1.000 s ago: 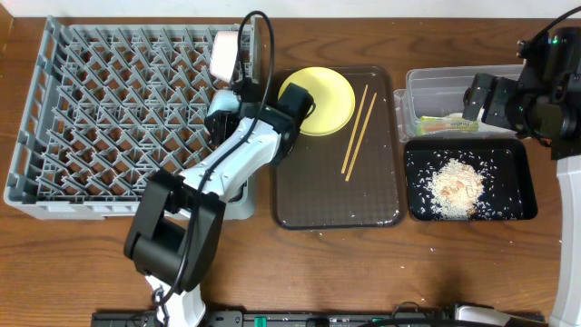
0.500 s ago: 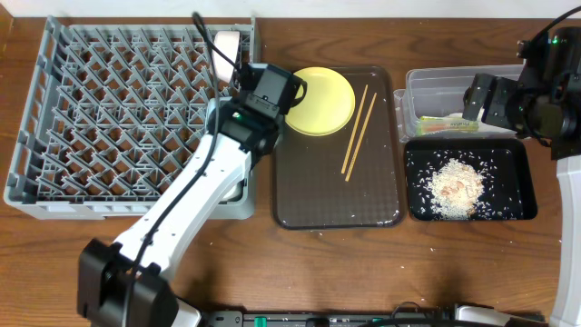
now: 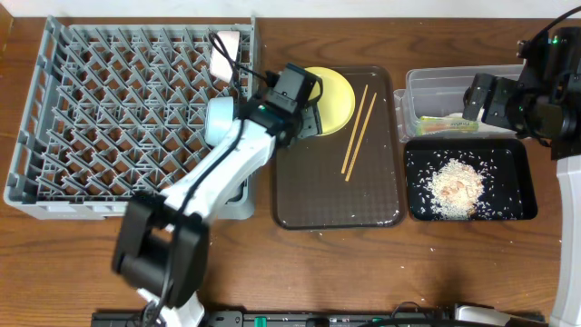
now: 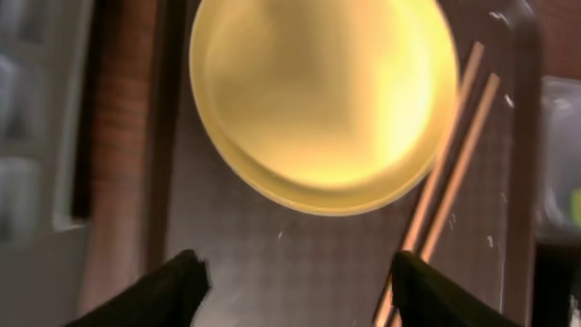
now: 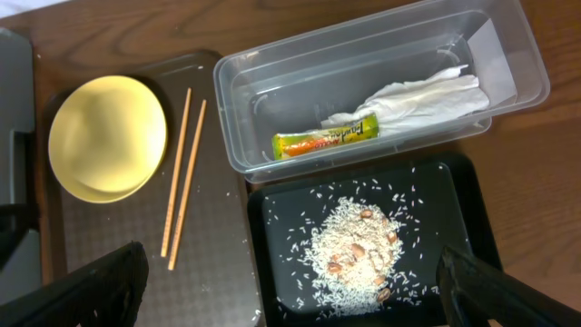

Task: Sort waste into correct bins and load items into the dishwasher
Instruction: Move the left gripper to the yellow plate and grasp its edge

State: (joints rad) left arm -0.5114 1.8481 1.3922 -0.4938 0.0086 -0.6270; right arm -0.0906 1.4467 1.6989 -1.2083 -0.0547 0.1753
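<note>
brown serving tray, wooden table

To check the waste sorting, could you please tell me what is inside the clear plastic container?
Inside the clear container lie a green-and-orange snack wrapper and a crumpled white napkin. The rest of its floor looks bare. Anything beneath the napkin is hidden.

Yellow plate glossy, smooth; chopsticks bare wood; serving tray finely textured, matt; container clear plastic.

Left arm is white with black joints (black cable attached); right arm looks white with black wrist and gripper.
</note>
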